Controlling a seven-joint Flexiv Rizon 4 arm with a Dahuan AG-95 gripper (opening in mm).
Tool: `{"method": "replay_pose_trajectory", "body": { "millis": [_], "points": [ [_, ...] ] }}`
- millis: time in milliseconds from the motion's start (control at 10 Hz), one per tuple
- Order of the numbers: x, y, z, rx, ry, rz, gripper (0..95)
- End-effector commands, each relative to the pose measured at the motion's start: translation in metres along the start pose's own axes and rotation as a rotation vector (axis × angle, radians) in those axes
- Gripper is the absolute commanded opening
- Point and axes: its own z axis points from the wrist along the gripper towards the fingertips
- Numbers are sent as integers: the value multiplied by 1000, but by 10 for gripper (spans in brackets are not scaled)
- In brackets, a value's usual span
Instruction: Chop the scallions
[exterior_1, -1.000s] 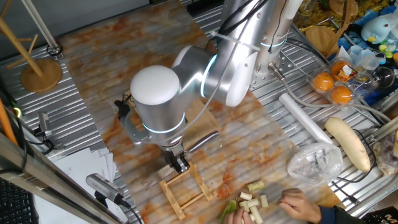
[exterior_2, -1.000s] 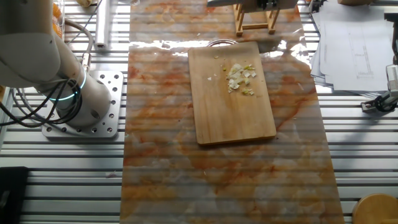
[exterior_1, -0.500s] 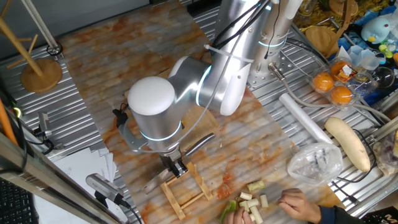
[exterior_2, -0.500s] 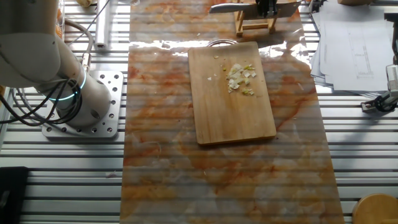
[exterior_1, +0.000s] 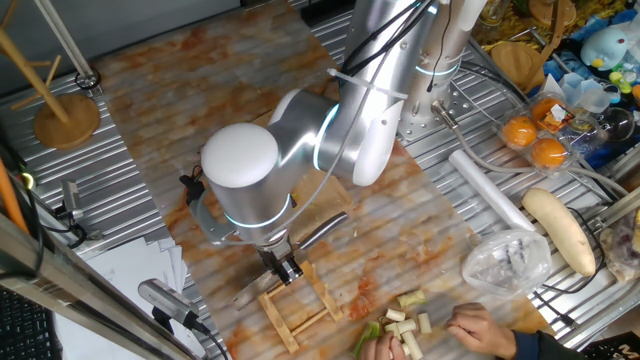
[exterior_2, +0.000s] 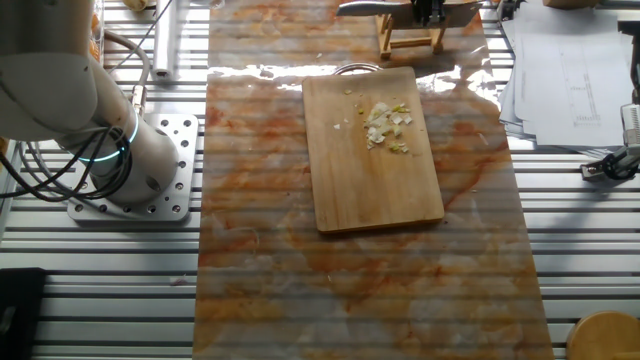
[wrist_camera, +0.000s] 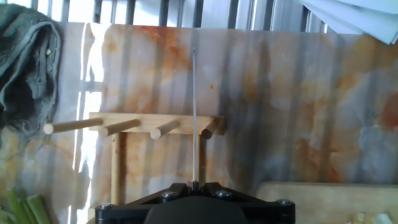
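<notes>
My gripper (exterior_1: 283, 268) pinches the knife (wrist_camera: 194, 112) by its handle, above the rack (wrist_camera: 134, 127). Scallions (exterior_2: 385, 124) lie chopped on the cutting board (exterior_2: 370, 185): light, soft, easily scattered bits.

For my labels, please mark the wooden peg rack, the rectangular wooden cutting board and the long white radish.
wooden peg rack (wrist_camera: 155, 124), hand view, crossbar
rectangular wooden cutting board (exterior_2: 375, 185), the other fixed view, bare centre
long white radish (exterior_1: 560, 230), one fixed view, middle
</notes>
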Motion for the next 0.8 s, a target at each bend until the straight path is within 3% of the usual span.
{"method": "replay_pose_trajectory", "body": {
  "millis": [100,300,800],
  "points": [
    [0,-1,2,21,-9,-40,0],
    [-2,-3,6,44,-12,-91,0],
    [-3,-2,9,39,-3,-60,0]
  ]
}}
